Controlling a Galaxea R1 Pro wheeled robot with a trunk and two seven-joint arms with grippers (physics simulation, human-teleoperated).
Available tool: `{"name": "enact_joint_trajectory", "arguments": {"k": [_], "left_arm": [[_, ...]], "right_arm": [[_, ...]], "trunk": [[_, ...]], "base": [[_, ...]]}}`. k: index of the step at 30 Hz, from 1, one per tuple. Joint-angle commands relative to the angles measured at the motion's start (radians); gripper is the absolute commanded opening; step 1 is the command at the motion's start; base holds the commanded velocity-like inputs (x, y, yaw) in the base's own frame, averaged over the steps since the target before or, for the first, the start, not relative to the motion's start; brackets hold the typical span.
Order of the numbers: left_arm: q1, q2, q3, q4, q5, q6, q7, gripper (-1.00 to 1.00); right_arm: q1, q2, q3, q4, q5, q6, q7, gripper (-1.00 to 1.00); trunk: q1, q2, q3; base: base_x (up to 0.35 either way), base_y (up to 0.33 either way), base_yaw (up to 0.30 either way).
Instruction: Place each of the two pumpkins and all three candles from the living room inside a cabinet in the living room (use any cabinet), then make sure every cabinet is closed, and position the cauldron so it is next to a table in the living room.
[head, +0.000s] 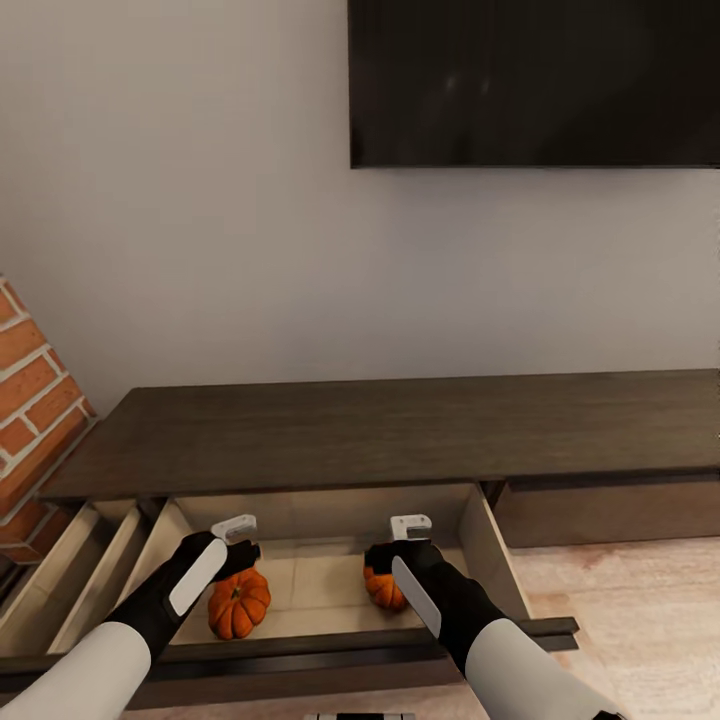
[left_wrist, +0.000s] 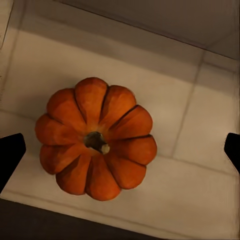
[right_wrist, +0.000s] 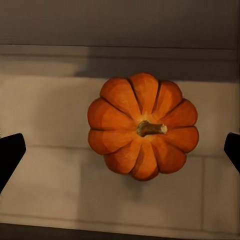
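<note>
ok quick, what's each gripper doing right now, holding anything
Left gripper: open, holding nothing, above the left pumpkin in the open drawer.
Right gripper: open, holding nothing, above the right pumpkin.

Open drawer (head: 480, 545) of cabinet (head: 400, 430), beige floor, carries two pumpkins: one (head: 238, 603) directly below left gripper (head: 236, 540), other (head: 383, 588) below right gripper (head: 405, 540), both sitting upright, apart.
</note>
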Motion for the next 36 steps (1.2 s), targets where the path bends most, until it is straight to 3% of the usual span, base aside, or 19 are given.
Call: {"name": "enact_joint_trajectory", "arguments": {"k": [1,6,10,36], "left_arm": [[0.0,0.001,-0.002,-0.002,0.011,0.001,0.01,1.0],[0.0,0.001,0.057,-0.002,0.011,0.009,0.009,1.0],[0.0,0.001,0.076,-0.002,0.012,0.012,0.007,1.0],[0.001,0.001,0.083,-0.002,0.011,0.012,0.007,1.0]], "right_arm": [[0.0,0.0,0.003,-0.001,-0.01,0.002,-0.009,1.0],[-0.001,0.0,0.003,0.0,-0.01,0.002,-0.009,1.0],[-0.001,0.0,0.003,0.0,-0.01,0.002,-0.009,1.0],[-0.001,0.0,0.002,0.0,-0.01,0.002,-0.009,1.0]], "trunk": [[-0.001,0.0,0.003],[-0.003,0.001,0.022],[-0.008,0.009,0.037],[-0.108,0.191,0.119]], "base": [[0.0,0.0,0.0],[0.0,0.0,0.0],[-0.138,0.0,0.0],[-0.099,0.0,0.0]]}}
